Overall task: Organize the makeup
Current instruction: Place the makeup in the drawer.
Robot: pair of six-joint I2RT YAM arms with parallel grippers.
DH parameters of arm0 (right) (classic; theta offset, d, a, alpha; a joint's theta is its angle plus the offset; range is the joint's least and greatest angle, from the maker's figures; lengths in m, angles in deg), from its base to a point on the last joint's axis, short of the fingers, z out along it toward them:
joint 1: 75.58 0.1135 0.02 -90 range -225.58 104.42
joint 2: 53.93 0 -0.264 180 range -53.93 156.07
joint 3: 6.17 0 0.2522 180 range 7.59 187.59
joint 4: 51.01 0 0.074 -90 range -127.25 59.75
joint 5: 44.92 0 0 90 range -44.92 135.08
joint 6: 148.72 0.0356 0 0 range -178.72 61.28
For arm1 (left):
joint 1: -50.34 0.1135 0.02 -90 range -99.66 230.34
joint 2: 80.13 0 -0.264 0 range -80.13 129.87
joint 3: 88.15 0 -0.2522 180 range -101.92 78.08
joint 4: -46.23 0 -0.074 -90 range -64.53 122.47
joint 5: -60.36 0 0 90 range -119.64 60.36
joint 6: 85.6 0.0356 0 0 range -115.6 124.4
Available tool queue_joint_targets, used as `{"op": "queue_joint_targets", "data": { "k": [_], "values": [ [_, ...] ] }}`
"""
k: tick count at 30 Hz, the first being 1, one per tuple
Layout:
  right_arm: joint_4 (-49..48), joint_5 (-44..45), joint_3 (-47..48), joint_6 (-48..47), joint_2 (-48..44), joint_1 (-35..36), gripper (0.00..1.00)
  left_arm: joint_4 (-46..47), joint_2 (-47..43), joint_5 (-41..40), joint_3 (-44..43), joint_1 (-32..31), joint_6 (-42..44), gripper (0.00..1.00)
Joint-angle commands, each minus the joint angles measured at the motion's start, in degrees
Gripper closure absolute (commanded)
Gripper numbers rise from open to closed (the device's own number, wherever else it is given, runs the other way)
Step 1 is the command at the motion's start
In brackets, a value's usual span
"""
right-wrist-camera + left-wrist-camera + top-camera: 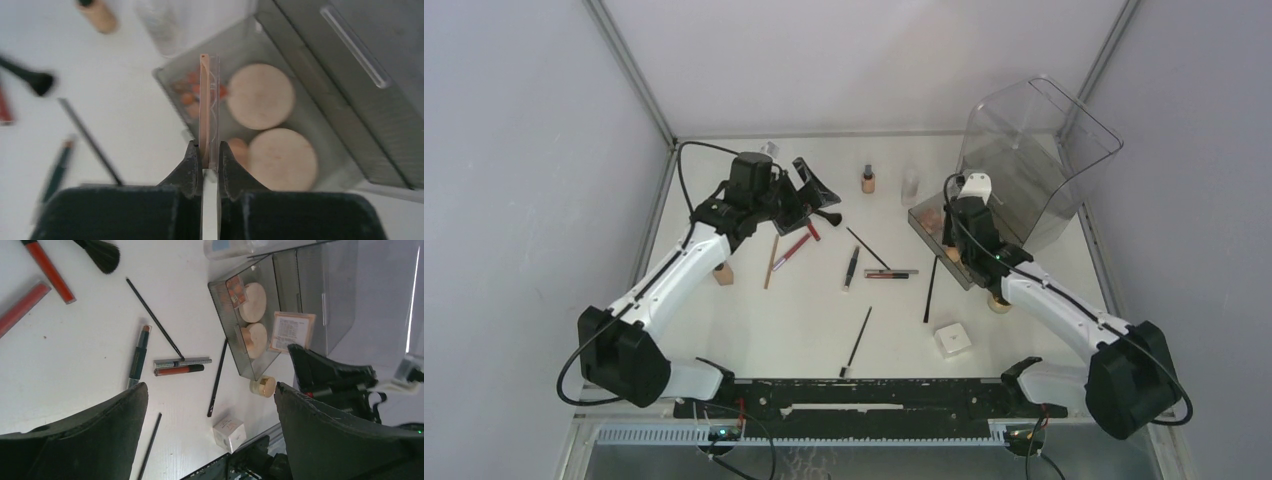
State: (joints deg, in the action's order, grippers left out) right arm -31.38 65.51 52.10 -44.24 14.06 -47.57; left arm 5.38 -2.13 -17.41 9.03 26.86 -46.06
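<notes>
Tan compact [208,107], thin, stiff, light, probably slick and brittle, sits pinched edge-on by its lower rim in my right gripper [210,162] above the round puffs [260,96] in the bin tray [170,97]; my left gripper [210,390] gapes wide, empty.

Gripper [210,152]: pinching a thin compact [207,100], seen edge-on (tan and clear layers).
Under compact: tray [305,115] with two round puffs [260,96].
Left, blurred: brush [35,80], pencil [57,170] on table [125,75].
Top left: tan bottle [100,15].
</notes>
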Motion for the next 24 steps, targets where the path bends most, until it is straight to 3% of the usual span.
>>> {"op": "queue_joint_targets", "data": {
  "k": [1,6,12,13,15,17,19,24],
  "values": [
    [3.5,18.0,2.6,-9.8,5.4,2.0,1.00,8.6,-1.5,4.3,3.6,0.0,2.8,0.00],
    [1.0,26.3,5.9,-16.0,13.4,3.0,1.00,10.8,-2.7,4.9,6.1,0.1,1.7,0.00],
    [2.6,28.9,10.6,-17.5,21.1,1.3,0.99,11.4,-2.7,5.5,6.4,0.3,2.0,0.00],
    [3.2,28.5,11.7,-16.7,22.4,1.0,0.88,11.4,-2.6,5.6,6.4,0.2,1.9,0.00],
    [5.0,26.8,13.9,-14.9,24.5,1.2,0.48,11.6,-2.5,5.6,6.4,0.3,1.9,0.00],
    [6.4,25.5,15.2,-13.7,24.6,2.5,0.29,11.6,-2.6,5.6,6.3,0.2,2.0,0.00],
    [8.6,20.9,15.4,-11.2,21.7,2.9,0.25,11.1,-3.0,5.1,6.2,0.3,2.5,0.00],
    [13.2,7.6,13.3,-6.3,13.2,3.3,0.27,8.9,-4.1,3.8,5.3,0.8,4.4,0.00]
  ]
}}
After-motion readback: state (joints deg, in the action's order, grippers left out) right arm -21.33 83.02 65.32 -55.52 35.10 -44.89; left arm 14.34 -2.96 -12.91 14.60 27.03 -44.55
